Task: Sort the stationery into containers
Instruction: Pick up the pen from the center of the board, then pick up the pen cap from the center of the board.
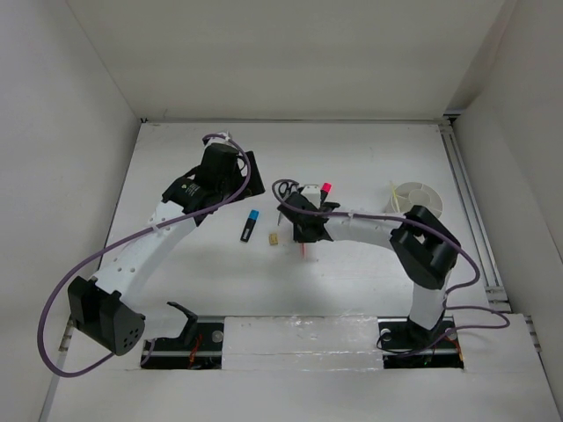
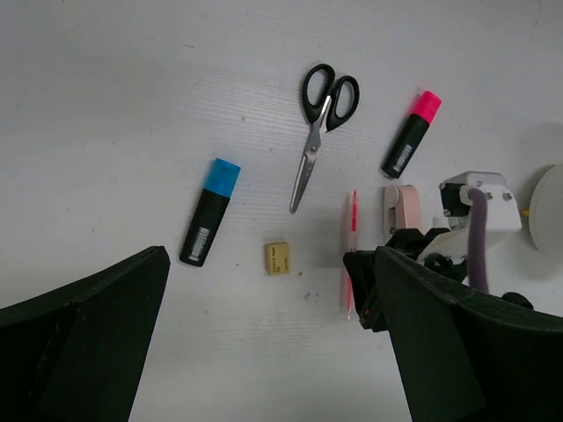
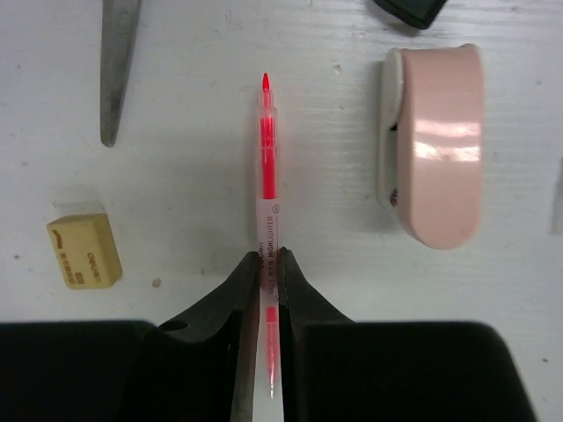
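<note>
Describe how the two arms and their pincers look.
The left arm and right arm have white links with black joint housings; the left link shows small holes. A purple cable loops along each. The left pincer and right pincer are black.

Right jaws: closed against the thin red pen (image 3: 266, 176), one black finger touching each side of the barrel near its middle. The pen lies flat on the white surface (image 3: 176, 202) along the 12-to-6 line, with its red tip at 12 and its tail running back between the fingers.

Tan eraser (image 3: 84, 251): flat on the surface at 9 o'clock from the jaw tips, slightly skewed, clear of the pen.

Pink stapler (image 3: 437, 145): at 2 o'clock, lengthwise parallel to the pen, apart from it, with a white edge on the pen side.

Scissors (image 3: 117, 66): only the grey blade tip shows, at 11 o'clock, pointing toward 6.

Black object (image 3: 409, 9): a corner at the frame's edge, 1 o'clock; identity cannot be told.
</note>
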`<state>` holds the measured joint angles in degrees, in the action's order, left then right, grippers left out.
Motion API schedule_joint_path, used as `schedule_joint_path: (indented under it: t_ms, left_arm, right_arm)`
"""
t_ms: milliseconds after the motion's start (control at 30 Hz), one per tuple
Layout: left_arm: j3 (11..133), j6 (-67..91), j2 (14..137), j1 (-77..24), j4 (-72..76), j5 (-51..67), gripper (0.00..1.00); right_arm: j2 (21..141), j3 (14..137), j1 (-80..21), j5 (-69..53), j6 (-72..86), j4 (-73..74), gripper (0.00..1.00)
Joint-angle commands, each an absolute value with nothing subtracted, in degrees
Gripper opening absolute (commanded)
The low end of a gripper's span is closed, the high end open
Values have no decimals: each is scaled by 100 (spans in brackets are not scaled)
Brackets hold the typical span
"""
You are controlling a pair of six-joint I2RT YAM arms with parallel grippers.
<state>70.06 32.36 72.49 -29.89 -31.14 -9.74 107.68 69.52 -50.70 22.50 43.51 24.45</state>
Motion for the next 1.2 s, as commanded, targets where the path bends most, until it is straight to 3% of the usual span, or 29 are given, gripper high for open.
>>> schedule_joint_path:
  t_ms: [0,100,333,500,700,833,1033,1167]
  left_arm:
    - [7031,3155,7128,-3006,-2962,-817,100]
    - [7084,3278,7181,-3006,-2892,-546,100]
    - [7918,3893,8032,-4086,-3023,-1080,100]
    - [8995,4385,9285,-5200,-3084,-1571,100]
    - [10510,4772,10932,-5835,-3568,-1687,100]
    - [11222,5001,11863,-5985,-3797,-1758,95]
    - [11329,5273,12357,-5985,-3674,-1757,80]
    - [11636,5396,12718,-5985,-3735,-1758,76]
  right_arm:
    - [9927,7074,-5185,2539,4342,2688,0]
    - [9292,7198,-5186,3022,4342,3260,0]
    - [7299,7040,-4597,4059,4648,4762,0]
    - [6145,7101,-4132,4623,4825,5773,0]
    - [5030,7023,-3894,4693,4693,5889,0]
    - [4747,6970,-3789,4746,4693,6003,0]
    - [4404,6970,-3841,4685,4500,5994,0]
    - [4289,6917,-3902,4518,4271,5871,0]
